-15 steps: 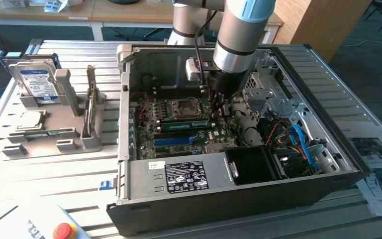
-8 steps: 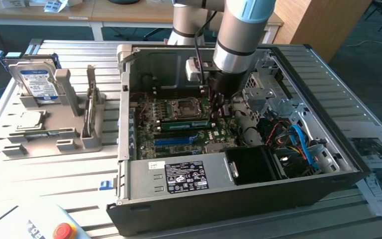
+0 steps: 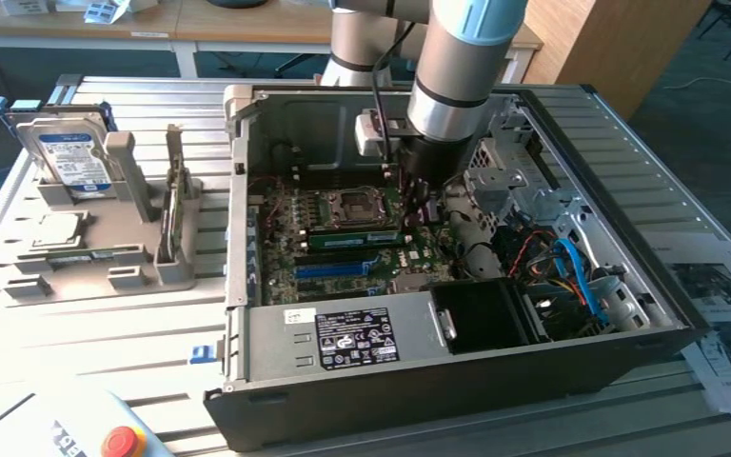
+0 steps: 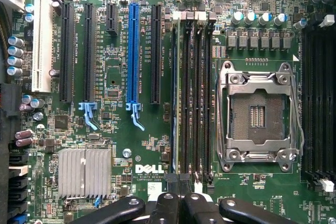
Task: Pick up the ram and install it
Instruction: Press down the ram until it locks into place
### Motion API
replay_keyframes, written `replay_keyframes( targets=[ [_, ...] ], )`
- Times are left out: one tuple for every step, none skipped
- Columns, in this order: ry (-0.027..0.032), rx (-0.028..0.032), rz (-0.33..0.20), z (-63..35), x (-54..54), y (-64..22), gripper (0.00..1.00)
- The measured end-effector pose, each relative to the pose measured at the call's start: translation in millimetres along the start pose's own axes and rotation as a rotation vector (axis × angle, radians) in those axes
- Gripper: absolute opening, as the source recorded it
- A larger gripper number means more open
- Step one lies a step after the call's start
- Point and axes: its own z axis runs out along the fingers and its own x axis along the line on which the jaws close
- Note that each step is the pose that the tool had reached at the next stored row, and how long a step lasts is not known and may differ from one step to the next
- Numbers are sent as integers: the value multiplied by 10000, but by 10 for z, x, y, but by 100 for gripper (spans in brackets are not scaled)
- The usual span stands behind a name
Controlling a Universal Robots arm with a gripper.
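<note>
The gripper [image 4: 181, 206] is seen shut, nothing clamped between its dark, bolted fingers. In the exterior view it is sunk inside the open PC case [image 3: 467, 371], over the motherboard [image 4: 115, 145].

The ram [image 3: 353, 238] is seen as a thin green strip lying on the mobo just beside the CPU socket [image 4: 257, 116], apparently in a memory slot; whether it is fully seated cannot be told. Its long axis runs along the exterior view's left-right, and the gripper is set at its end twd the exterior view's right, close above.

Materials: glossy green PCB w/ fine traces, black plastic slots [image 4: 197, 93] in parallel rows, one blue slot [image 4: 133, 51], bright metal socket frame, finned grey heatsink [image 4: 84, 171], sheet-steel case walls.
</note>
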Motion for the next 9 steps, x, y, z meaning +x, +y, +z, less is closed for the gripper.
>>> replay_keyframes(
  targets=[
    [-2,0,0,3,0,0,10],
    [-4,0,-1,6,0,0,10],
    [-2,0,0,7,0,0,10],
    [-1,0,0,7,0,0,10],
    [-1,0,0,7,0,0,10],
    [-1,0,-1,7,0,0,10],
    [0,-1,0,7,0,0,10],
    [2,-1,-1,8,0,0,10],
    [2,-1,-1,9,0,0,10]
  ],
)
